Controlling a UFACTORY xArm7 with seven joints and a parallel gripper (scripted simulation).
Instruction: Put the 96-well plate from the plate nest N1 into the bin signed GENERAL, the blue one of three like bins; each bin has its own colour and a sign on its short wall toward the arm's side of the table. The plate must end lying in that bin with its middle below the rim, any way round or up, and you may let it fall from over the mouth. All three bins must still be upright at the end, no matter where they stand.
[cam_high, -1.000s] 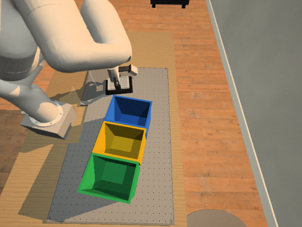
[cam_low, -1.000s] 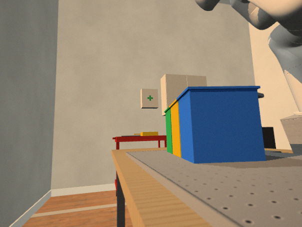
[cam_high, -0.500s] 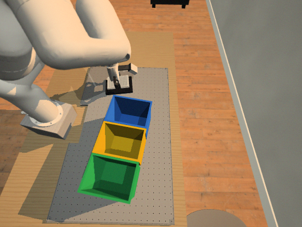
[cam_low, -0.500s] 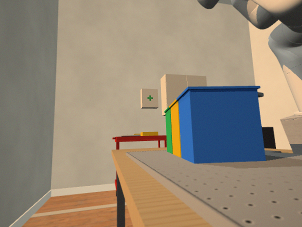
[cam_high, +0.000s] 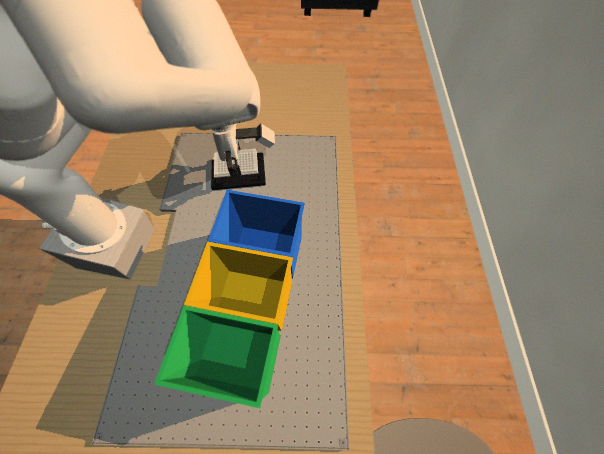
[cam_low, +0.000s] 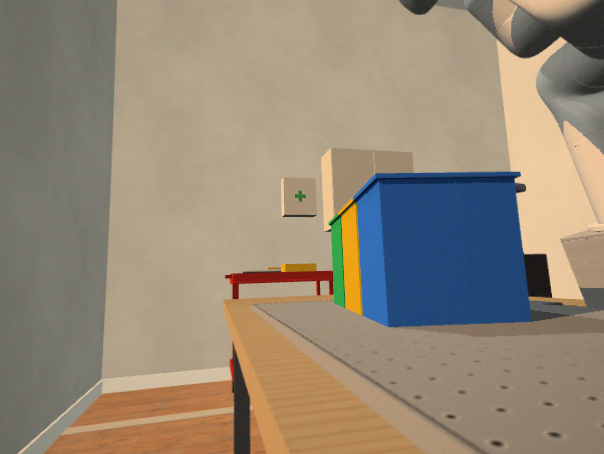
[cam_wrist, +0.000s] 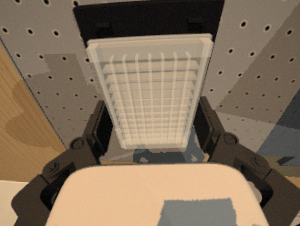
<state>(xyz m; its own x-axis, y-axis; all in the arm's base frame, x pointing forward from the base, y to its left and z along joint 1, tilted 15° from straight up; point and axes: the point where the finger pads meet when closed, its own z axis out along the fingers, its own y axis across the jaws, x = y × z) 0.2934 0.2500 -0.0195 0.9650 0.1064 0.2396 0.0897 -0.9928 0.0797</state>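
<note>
The white 96-well plate (cam_wrist: 151, 95) sits between my gripper's (cam_wrist: 152, 127) two black fingers, which grip its long sides. It is raised a little over the black plate nest N1 (cam_wrist: 148, 20), which shows behind its far end. In the top view the plate (cam_high: 239, 164) and gripper (cam_high: 231, 167) are just beyond the blue GENERAL bin (cam_high: 259, 223), over the nest (cam_high: 238, 179). In the exterior view the plate and gripper are out of frame. The bin is upright and looks empty.
A yellow bin (cam_high: 242, 281) and a green bin (cam_high: 221, 352) stand upright in a row next to the blue one, both empty. My arm's base (cam_high: 100, 240) is left of the bins. The perforated grey mat (cam_high: 310, 300) runs along their right.
</note>
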